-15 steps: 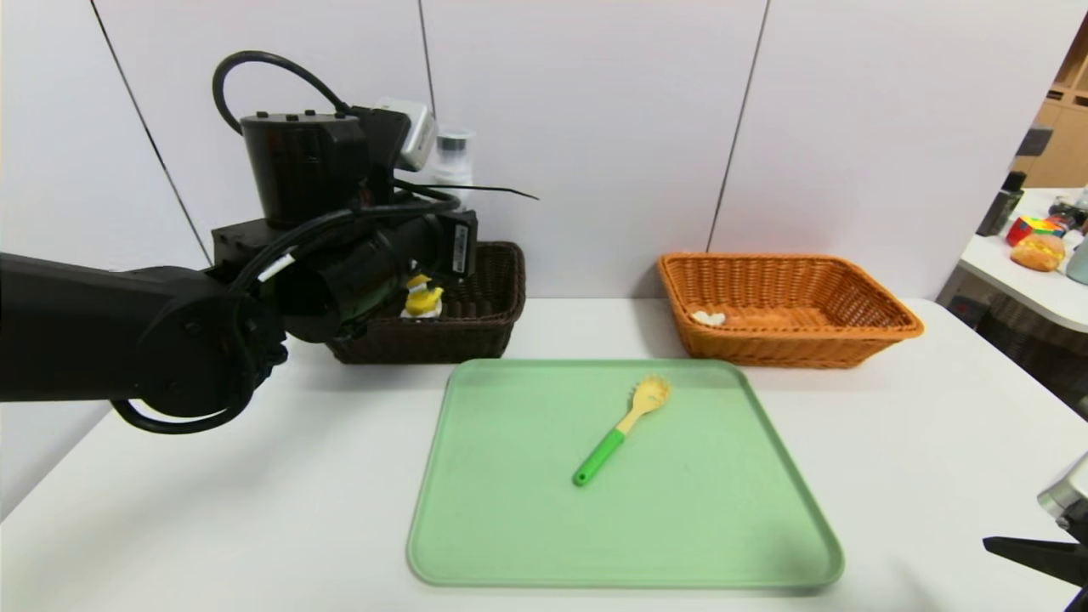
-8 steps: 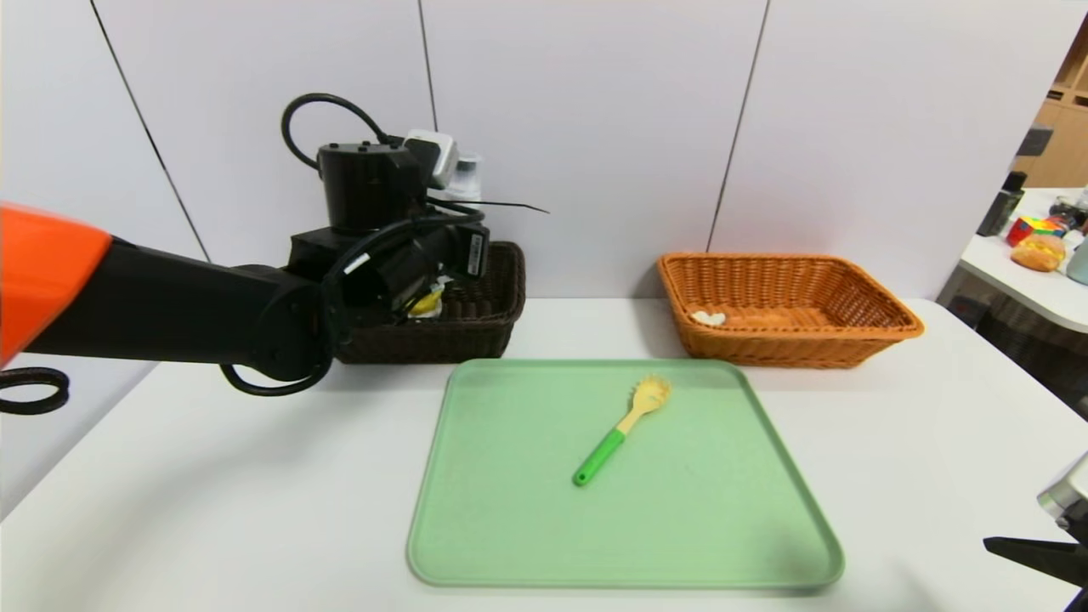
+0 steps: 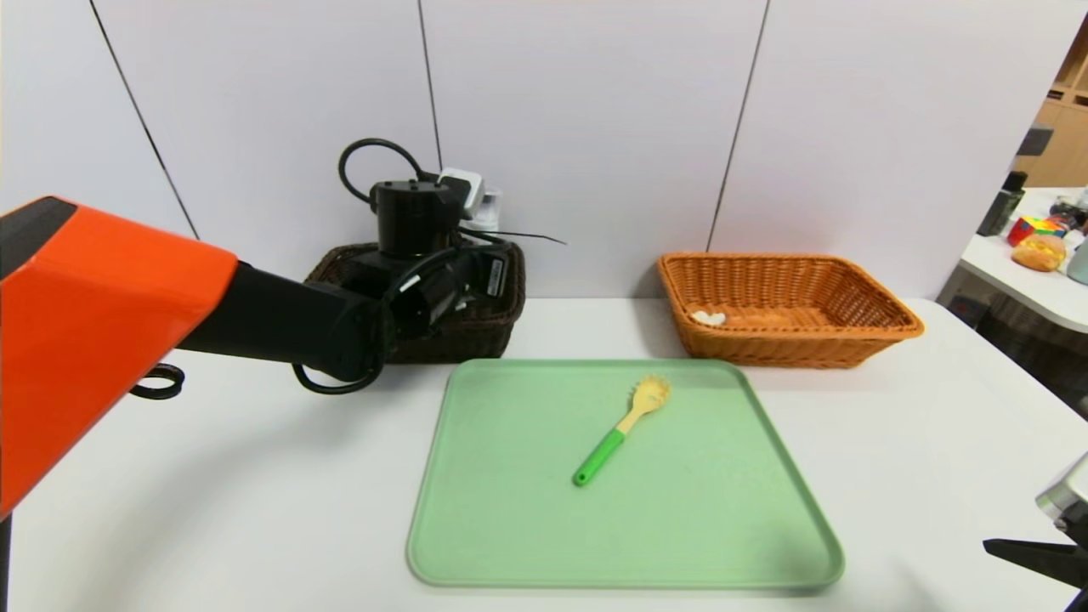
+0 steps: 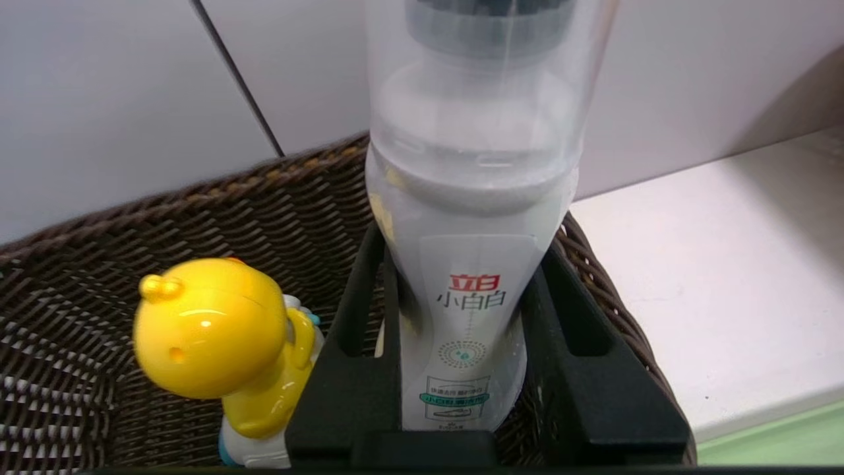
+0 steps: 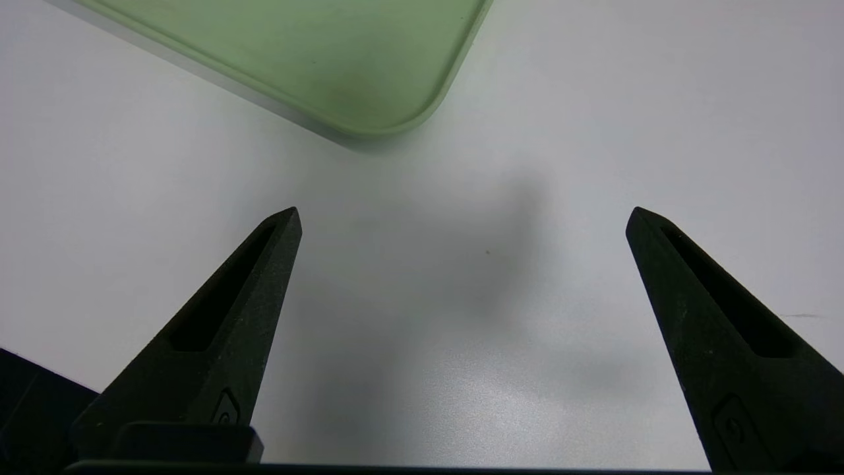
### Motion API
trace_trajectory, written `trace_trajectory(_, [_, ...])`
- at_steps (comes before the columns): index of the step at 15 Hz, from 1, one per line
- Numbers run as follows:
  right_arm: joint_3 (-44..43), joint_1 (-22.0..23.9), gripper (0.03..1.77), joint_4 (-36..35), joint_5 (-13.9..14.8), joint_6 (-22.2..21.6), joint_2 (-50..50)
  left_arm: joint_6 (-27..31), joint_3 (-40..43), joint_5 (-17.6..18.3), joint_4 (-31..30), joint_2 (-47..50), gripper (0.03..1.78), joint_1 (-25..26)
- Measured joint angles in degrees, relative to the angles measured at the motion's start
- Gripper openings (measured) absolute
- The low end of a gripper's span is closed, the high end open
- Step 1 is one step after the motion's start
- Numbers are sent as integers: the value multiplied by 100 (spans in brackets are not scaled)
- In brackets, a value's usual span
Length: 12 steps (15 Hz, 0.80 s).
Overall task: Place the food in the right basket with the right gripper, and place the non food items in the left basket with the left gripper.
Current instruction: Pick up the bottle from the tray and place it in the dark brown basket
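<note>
My left gripper is shut on a white bottle with a clear cap, which it holds upright over the right part of the dark brown left basket. A yellow toy figure stands in that basket beside the bottle. In the head view the left arm reaches to this basket and hides most of the bottle. The orange right basket holds a small white piece. A pasta spoon with a green handle lies on the green tray. My right gripper stands open and empty.
The right gripper hangs low over bare white table near the tray's near right corner. The wall rises right behind both baskets. A side table with colourful objects stands at the far right.
The left arm has reached forward and down toward the dark basket, carrying the bottle lower over it. The right arm has not moved.
</note>
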<state>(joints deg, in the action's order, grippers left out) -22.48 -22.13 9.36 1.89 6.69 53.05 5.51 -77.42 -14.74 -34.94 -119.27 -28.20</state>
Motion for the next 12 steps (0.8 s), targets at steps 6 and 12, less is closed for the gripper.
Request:
trace_trajectory(6, [2,0,170,-2,4,11,13,18,-20,-4,-48,-339,54,124])
trace_trajectory(12, [2,-15,170,0,4,11,15,20,-20,-6,-59,-433,65,234])
